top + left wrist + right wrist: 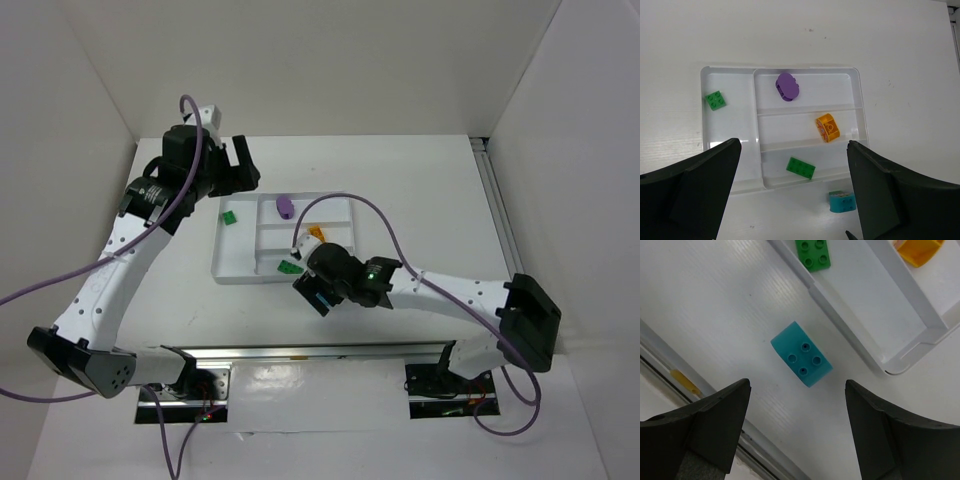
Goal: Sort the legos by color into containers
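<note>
The white tray point(730, 150) point(232, 262) has one long section and shorter ones. A small green lego point(715, 100) point(229, 216) lies in the long section. A purple piece point(787, 86) point(285, 206), an orange lego point(827, 127) point(316, 234) and a longer green lego point(801, 168) point(812, 252) point(289, 266) each lie in a separate short section. A cyan lego point(801, 361) point(842, 201) rests on the table just outside the tray's corner. My right gripper point(797, 390) point(315, 290) hangs open over it, holding nothing. My left gripper point(794, 150) point(240, 165) is wide open, high behind the tray.
A metal rail point(685, 385) point(300, 352) runs along the table's near edge, a little in front of the cyan lego. White walls enclose the table on the left, back and right. Purple cables point(370, 215) arc over the tray's right side.
</note>
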You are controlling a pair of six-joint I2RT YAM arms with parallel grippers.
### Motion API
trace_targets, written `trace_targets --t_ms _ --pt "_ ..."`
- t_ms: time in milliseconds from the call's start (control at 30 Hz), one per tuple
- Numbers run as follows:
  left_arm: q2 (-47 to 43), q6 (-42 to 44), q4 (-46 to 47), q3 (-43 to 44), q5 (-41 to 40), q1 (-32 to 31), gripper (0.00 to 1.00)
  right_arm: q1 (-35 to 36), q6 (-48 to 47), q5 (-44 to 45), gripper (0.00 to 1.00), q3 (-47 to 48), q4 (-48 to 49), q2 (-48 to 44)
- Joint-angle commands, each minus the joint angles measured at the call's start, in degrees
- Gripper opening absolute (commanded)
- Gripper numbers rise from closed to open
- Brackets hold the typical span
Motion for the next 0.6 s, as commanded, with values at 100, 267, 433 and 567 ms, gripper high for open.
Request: trace_targets --t_ms 100,267,433,567 --pt "0.39 1.91 1.8 0.3 0.78 0.34 1.0 0.99 -3.87 2.6 0.86 1.25 0.84 4.76" --pt "0.91 1.91 1.8 0.31 0.78 0.34 1.0 0.99 -4.4 4.18 0.88 1.25 1.46 7.13" --pt "0.91 1.91 1.8 0.31 0.25 0.34 1.0 0.99 -4.4 4.18 0.88 0.72 3.12 8.19" --pt "0.91 1.91 1.8 0.31 0.25 0.34 1.0 0.99 -5.02 3.48 0.82 0.2 4.35 8.8"
